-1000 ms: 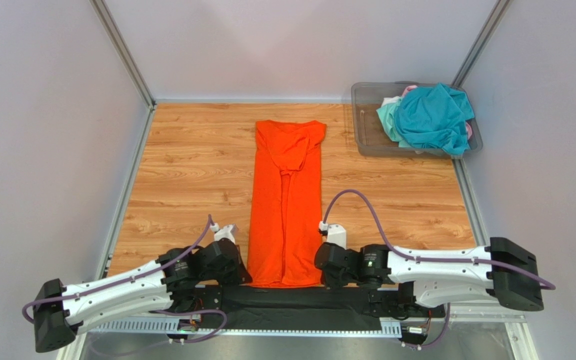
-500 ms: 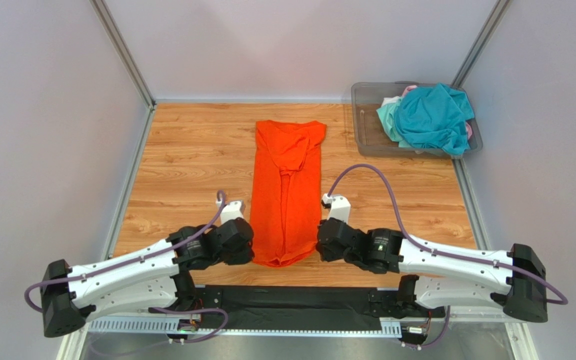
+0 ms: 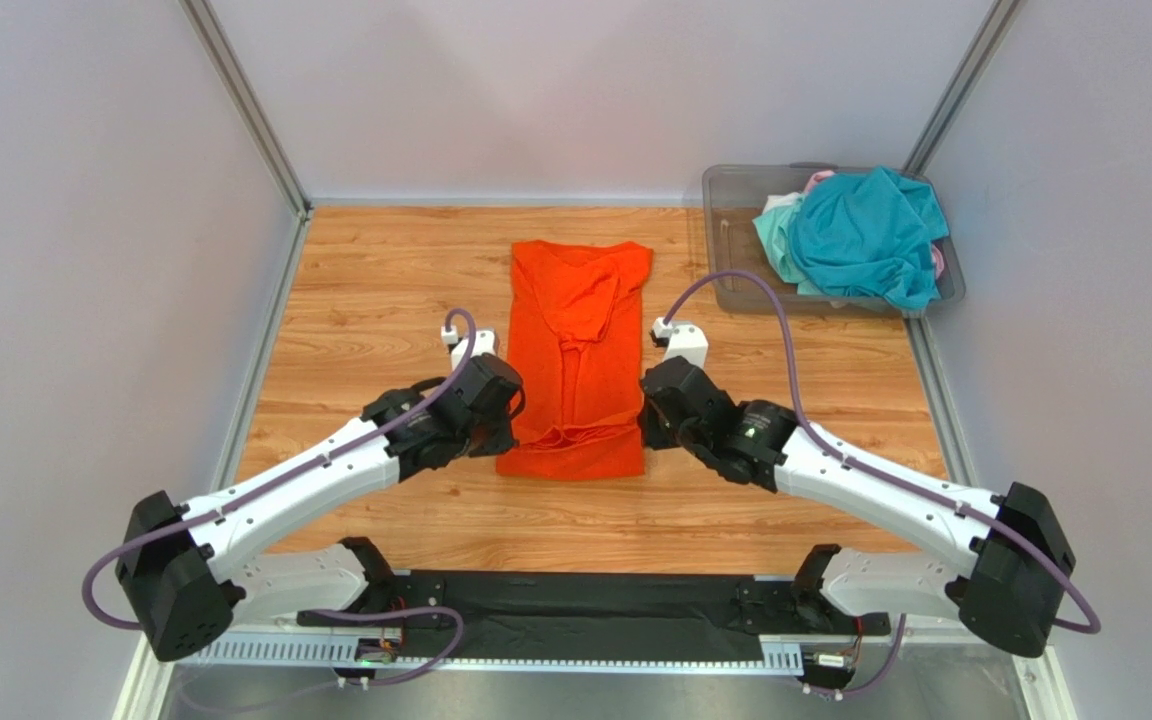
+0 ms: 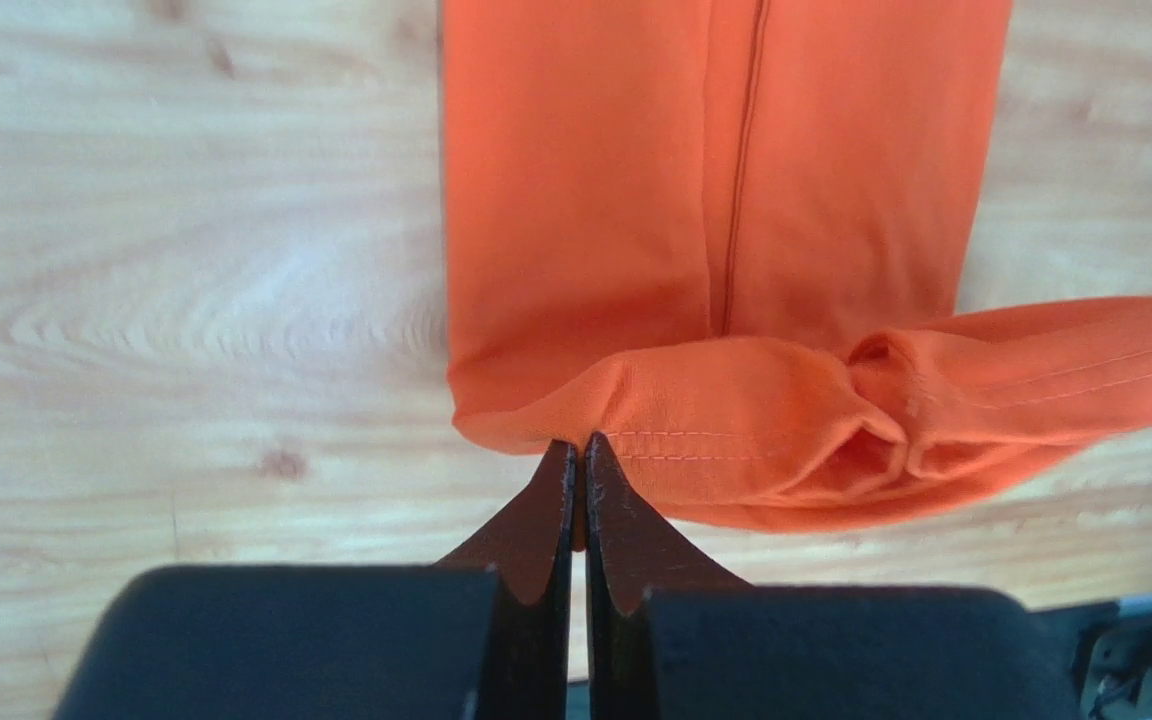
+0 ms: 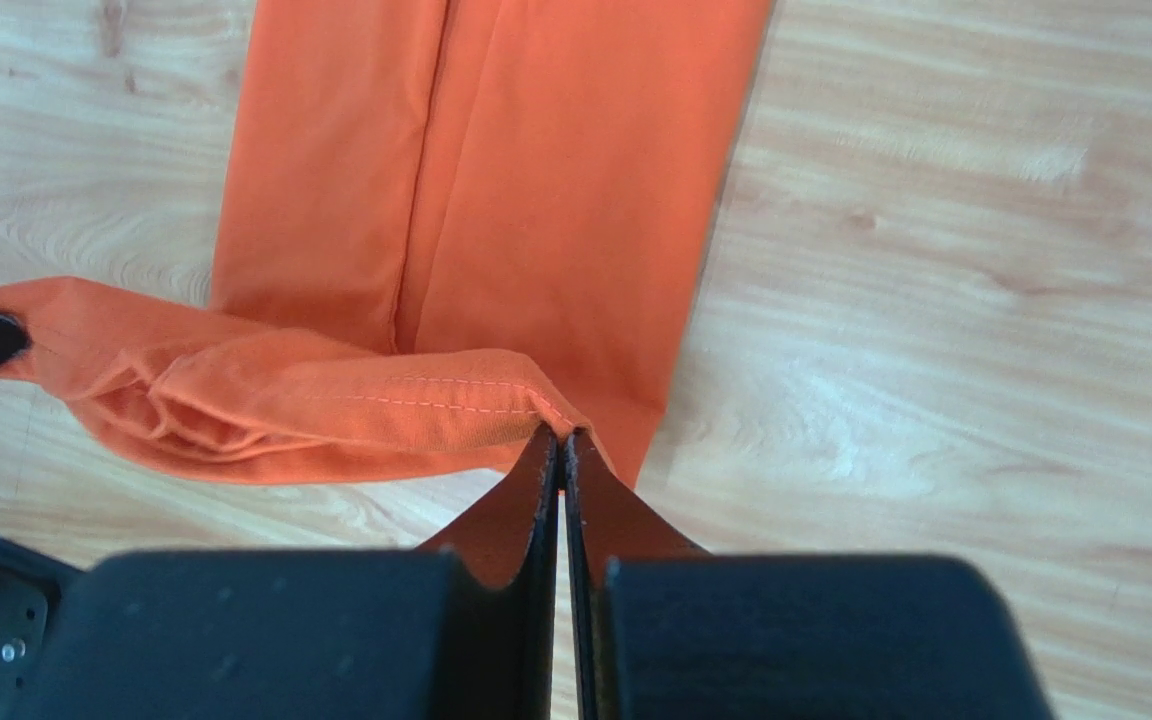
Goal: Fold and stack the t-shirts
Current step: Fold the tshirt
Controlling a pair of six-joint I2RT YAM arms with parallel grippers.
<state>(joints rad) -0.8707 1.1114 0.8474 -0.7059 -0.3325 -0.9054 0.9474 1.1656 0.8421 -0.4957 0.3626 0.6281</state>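
Observation:
A bright orange t-shirt [image 3: 575, 353] lies as a long narrow strip down the middle of the wooden table, its near hem doubled back over itself. My left gripper [image 4: 581, 444] is shut on the hem's left corner [image 4: 537, 428]. My right gripper [image 5: 560, 435] is shut on the hem's right corner [image 5: 530, 393]. Between them the lifted hem sags in a loose fold [image 5: 267, 413] above the flat cloth. In the top view both grippers flank the shirt, left [image 3: 495, 425] and right [image 3: 654, 422]. A teal t-shirt [image 3: 868, 233] tops a pile holding pale mint [image 3: 775, 228] and pink [image 3: 817, 179] cloth.
The pile sits in a clear grey plastic bin [image 3: 732, 255] at the table's back right corner. Grey walls close in the table [image 3: 372, 300] on three sides. A black strip [image 3: 597, 615] and the arm bases run along the near edge.
Both grippers have carried the near hem of the orange shirt away from the table's near edge toward the back, folding the lower part over the rest. The arms have stretched forward.

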